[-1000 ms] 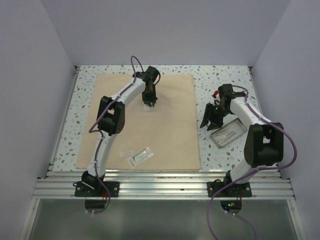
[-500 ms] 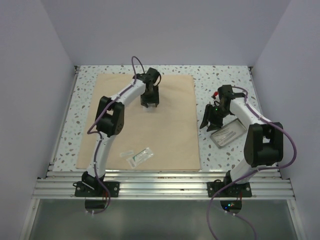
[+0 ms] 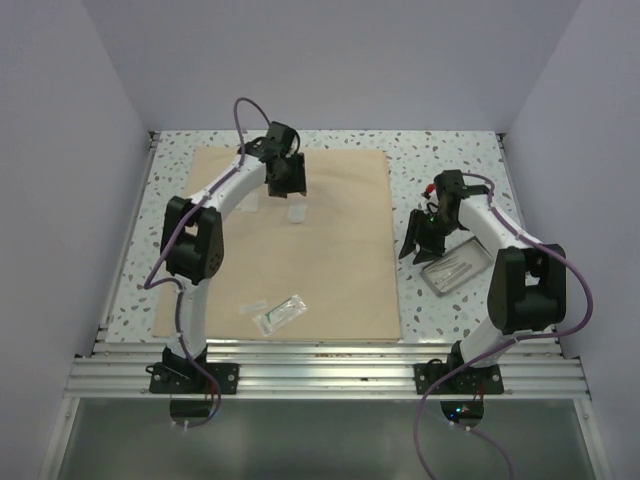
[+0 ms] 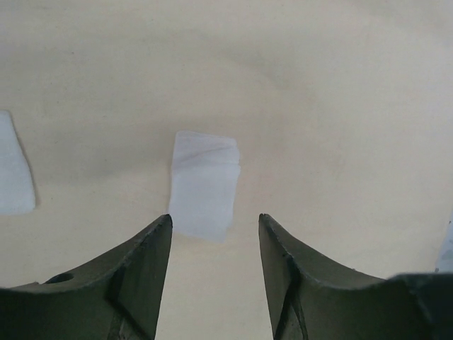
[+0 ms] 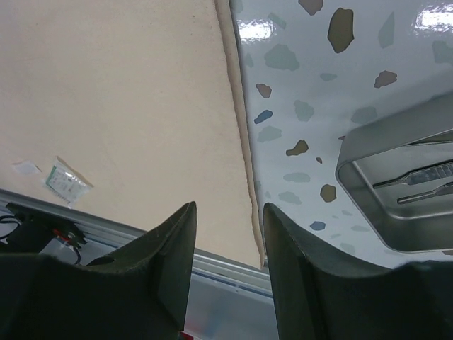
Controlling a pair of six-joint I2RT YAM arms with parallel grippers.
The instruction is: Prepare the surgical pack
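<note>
The surgical pack (image 3: 320, 260) is a big tan cloth sheet spread flat on the table. A small white gauze square (image 3: 297, 212) lies on its far part, and shows in the left wrist view (image 4: 204, 185) just beyond my fingertips. A second white piece (image 4: 14, 173) lies to its left. My left gripper (image 3: 290, 190) is open and empty above the cloth (image 4: 340, 106), just behind the gauze. My right gripper (image 3: 415, 250) is open and empty, over the bare table between the cloth's right edge (image 5: 237, 127) and the metal tray (image 3: 478, 262).
The shiny metal tray (image 5: 375, 138) holds thin metal instruments (image 5: 417, 188) at the right. A clear plastic pouch (image 3: 280, 313) lies on the cloth's near edge, also in the right wrist view (image 5: 67, 183). Grey walls enclose the speckled table (image 3: 450, 160); an aluminium rail (image 3: 320, 370) runs along the front.
My left gripper has let go of the white gauze square on the cloth and drawn back up and to the left. The right arm has hardly moved.
</note>
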